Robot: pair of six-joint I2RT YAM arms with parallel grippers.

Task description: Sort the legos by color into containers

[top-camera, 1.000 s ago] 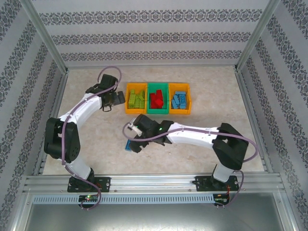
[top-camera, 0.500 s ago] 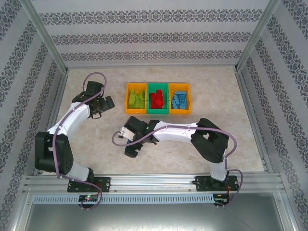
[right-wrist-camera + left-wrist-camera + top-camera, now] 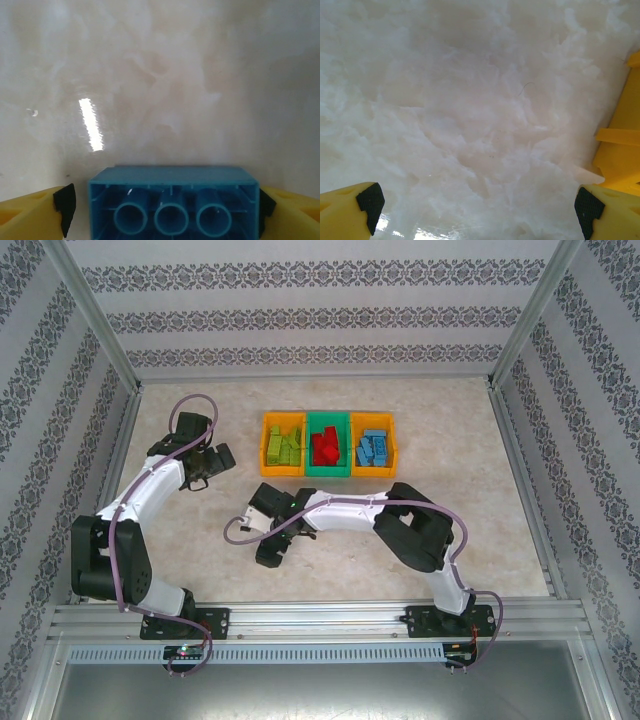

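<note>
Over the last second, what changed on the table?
Left gripper backed off leftward from the left orange bin, open and empty. Right arm folded its elbow inward. Right gripper settled over the blue brick, which now sits between its fingers with a gap at one pad. Bins and sorted bricks unchanged.

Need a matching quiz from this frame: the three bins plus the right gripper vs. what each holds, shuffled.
1. left orange bin
2. green bin
3. right orange bin
4. right gripper

A. red legos
B. lone blue lego, between the open fingers
C. lime legos
D. several blue legos

Pairs: 1-C, 2-A, 3-D, 4-B
</note>
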